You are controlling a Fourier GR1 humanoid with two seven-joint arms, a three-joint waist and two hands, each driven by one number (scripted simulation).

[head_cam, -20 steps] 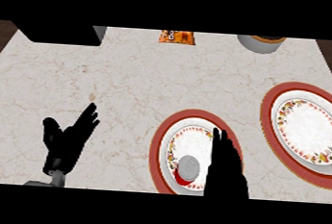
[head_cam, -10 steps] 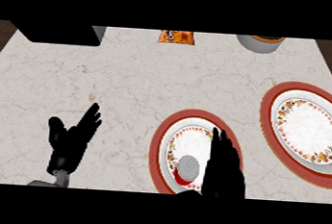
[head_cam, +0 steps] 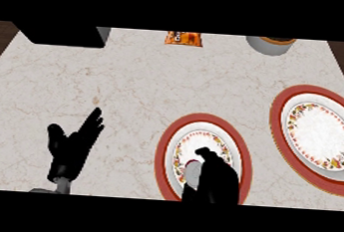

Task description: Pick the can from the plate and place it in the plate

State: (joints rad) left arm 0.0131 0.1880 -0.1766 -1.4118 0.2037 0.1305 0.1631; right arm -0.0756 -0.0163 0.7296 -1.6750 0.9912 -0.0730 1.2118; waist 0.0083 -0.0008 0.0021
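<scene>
Can (head_cam: 192, 172) mostly behind R hand (head_cam: 217, 183), grip unclear

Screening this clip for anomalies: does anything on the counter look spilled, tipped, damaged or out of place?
Nothing stands out. The can sits on the near plate beside the right hand, the second plate lies flat to the right, and the left hand rests open at the lower left.

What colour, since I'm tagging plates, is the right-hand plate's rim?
Red plate rim, head view.

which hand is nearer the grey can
Right. The right hand sits right beside the small grey metal can, over the red-rimmed plate; the left hand rests open far to its left.
</scene>
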